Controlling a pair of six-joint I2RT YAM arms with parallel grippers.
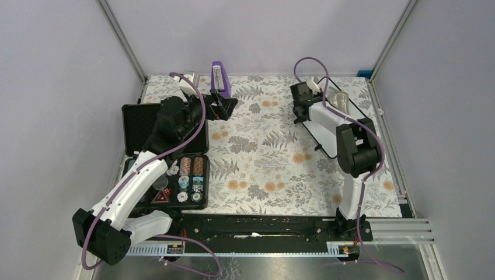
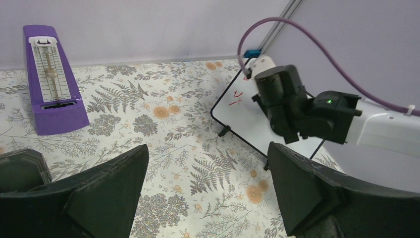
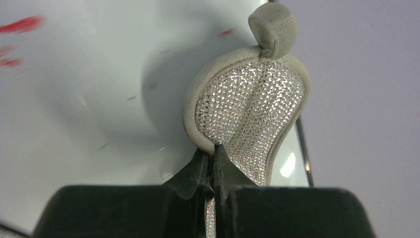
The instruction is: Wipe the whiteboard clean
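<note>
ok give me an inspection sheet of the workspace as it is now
surface: fern-print cloth covers the table
job's things: whiteboard propped at a slant at far right, red marks on it
clutter: purple metronome upright at the back; open black chip case at left
grippers: right gripper shut on a silvery pad over the whiteboard, contact unclear; left gripper open, empty
cables: purple cable along each arm
surroundings: lilac walls, metal corner posts
</note>
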